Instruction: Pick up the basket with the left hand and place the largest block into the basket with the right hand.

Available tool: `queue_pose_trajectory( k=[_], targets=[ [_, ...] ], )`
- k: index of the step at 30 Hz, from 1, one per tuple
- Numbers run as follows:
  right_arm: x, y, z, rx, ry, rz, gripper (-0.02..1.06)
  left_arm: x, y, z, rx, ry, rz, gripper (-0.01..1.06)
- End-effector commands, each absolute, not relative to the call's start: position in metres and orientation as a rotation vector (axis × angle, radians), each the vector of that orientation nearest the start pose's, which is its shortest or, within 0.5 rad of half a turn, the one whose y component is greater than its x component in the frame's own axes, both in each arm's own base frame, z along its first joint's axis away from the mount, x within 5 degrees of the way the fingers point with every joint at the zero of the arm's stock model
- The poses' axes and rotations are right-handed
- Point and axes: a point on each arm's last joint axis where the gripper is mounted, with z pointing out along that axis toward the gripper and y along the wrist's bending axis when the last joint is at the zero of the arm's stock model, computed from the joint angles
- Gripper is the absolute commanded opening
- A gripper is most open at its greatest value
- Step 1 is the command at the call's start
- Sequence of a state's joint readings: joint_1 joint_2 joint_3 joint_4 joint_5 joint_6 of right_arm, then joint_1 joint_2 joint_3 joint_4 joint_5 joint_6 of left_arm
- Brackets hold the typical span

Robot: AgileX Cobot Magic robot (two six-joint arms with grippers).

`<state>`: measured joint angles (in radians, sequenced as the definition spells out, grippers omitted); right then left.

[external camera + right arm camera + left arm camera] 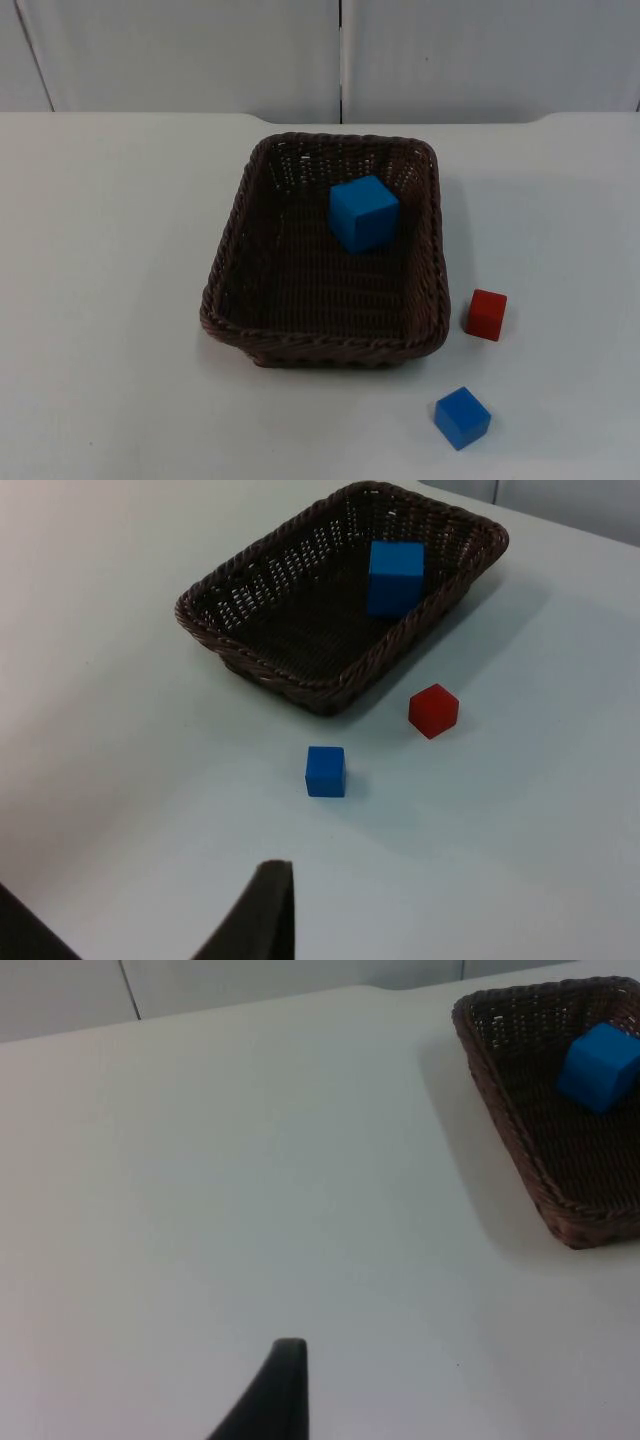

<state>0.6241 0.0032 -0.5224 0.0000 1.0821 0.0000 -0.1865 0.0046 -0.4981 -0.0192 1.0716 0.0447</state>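
On the white table [100, 300], the basket [225, 280] holds the large blue block [363, 212]; jaw states unseen.

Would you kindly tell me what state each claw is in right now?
Left claw: cannot be told, holding nothing, away from the basket.
Right claw: cannot be told, holding nothing.

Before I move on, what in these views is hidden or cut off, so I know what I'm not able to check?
- Basket: its far right end is cut off by the picture's edge in the left wrist view.
- Large blue block: its underside and its contact with the basket floor are hidden by the block itself.
- Left gripper and right gripper: one black fingertip on the left, parts of two on the right, so open or shut is unreadable.
- Small blue block and red block: far faces hidden.
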Motion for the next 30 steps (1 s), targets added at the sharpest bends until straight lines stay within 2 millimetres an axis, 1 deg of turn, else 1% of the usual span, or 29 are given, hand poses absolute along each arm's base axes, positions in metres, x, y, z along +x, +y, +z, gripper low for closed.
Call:
queue_pose_trajectory(
  k=[1,23,30],
  targets=[
    [-0.006,-0.0043,0.2801,-0.652,1.962,0.377,1.05,-0.005,-0.0003,0.2747,0.232,2.052,-0.113,1.05],
    [-0.006,-0.0043,0.2801,-0.652,1.962,0.377,1.05,-0.0049,0.0001,0.2747,0.221,2.053,-0.1,1.05],
    [-0.006,-0.0043,0.2801,-0.652,1.962,0.377,1.05,-0.0049,-0.0001,0.2747,0.152,2.058,-0.057,1.05]
  ],
)
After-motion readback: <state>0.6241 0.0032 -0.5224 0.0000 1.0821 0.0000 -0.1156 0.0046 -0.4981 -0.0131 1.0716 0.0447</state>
